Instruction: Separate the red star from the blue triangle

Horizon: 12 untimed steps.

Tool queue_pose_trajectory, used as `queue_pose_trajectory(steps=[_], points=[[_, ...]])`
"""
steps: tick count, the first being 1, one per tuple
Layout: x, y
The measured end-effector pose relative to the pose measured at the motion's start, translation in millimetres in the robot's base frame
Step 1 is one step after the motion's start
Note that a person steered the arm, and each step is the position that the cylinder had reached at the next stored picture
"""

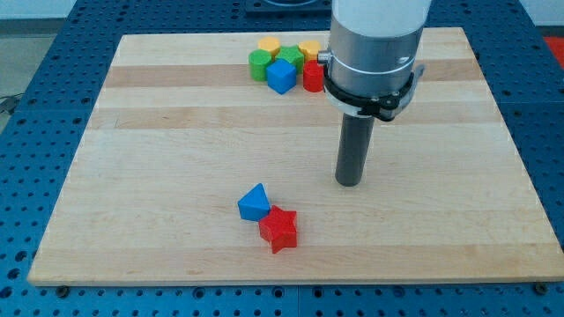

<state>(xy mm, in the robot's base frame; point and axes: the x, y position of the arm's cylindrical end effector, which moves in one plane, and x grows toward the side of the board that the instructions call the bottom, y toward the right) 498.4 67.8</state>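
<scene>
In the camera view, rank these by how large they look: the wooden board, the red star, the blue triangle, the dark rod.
1. Light wooden board, by far the largest.
2. Dark rod, ending at my tip, up and to the view's right of both blocks.
3. Red star block and blue triangle block: touching, alike in size, so unranked.

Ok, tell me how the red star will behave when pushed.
The red star lies flat and low, so it should slide, not tip. Its points probably make it spin. It touches the blue triangle, which may drag along. My tip stands apart, upper right.

The arm [374,53] partly hides a red block [313,77], shape unclear.
</scene>
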Motion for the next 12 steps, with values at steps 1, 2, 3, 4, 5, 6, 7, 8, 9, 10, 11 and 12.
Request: queue_pose_trajectory(steps=[1,2,3,4,5,6,7,8,9,10,11,12], points=[[22.3,0.0],[57.3,0.0],[57.3,0.0],[59.0,-13.4],[59.0,-44.7],[60.1,-44.7],[73.8,-43.0],[82.1,-42.5],[80.0,-50.4],[69.4,-64.2],[63.3,-83.7],[63.3,-103.3]])
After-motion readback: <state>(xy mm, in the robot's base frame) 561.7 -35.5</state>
